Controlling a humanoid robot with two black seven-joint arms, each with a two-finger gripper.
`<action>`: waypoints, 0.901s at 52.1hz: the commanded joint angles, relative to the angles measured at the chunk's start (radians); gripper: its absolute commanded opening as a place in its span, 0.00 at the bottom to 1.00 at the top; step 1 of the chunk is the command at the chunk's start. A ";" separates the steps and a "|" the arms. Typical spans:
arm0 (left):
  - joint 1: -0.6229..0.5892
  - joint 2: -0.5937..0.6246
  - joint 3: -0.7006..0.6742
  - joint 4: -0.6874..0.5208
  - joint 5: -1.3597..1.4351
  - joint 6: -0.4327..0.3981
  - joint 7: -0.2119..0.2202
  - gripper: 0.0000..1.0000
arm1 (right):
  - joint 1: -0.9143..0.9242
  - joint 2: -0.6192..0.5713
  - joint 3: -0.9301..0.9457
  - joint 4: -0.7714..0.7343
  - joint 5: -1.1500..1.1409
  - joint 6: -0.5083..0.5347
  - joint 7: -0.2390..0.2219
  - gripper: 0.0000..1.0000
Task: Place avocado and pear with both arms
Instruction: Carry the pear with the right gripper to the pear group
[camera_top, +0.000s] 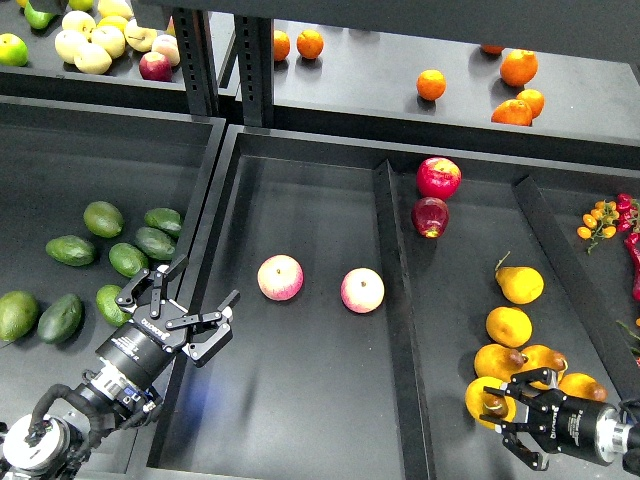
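The left gripper (185, 300) hangs with its fingers spread apart and nothing between them, over the divider wall between the avocado bin (60, 150) and the middle bin (300, 180). The avocado (110, 304), the brighter green one, lies just beside that wall about midway along the bin's right side, partly hidden under the gripper body; the darker avocados (130, 240) cluster behind it. To take it well, the left arm should come back over its own bin and descend with the fingers straddling the fruit's short axis, clear of the wall and the neighbouring fruit.

The right gripper (497, 412) is moving at the front edge of the pear bin (470, 230), its fingers around the nearest pear (481, 395); whether they are pressed tight I cannot tell. The other pears (520, 330) lie behind and to the right of this one. The two apples (320, 283) in the middle bin are well apart from both grippers.
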 joint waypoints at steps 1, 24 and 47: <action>0.000 0.000 0.000 0.000 0.000 0.000 0.000 0.99 | -0.006 0.000 0.000 -0.027 -0.001 -0.002 0.000 0.27; 0.010 0.000 0.002 -0.008 0.000 0.000 0.000 0.99 | -0.005 0.017 0.002 -0.159 -0.001 -0.002 0.000 0.35; 0.010 0.000 0.014 -0.006 0.000 0.000 0.000 0.99 | 0.002 0.018 0.002 -0.196 -0.001 -0.020 0.000 0.86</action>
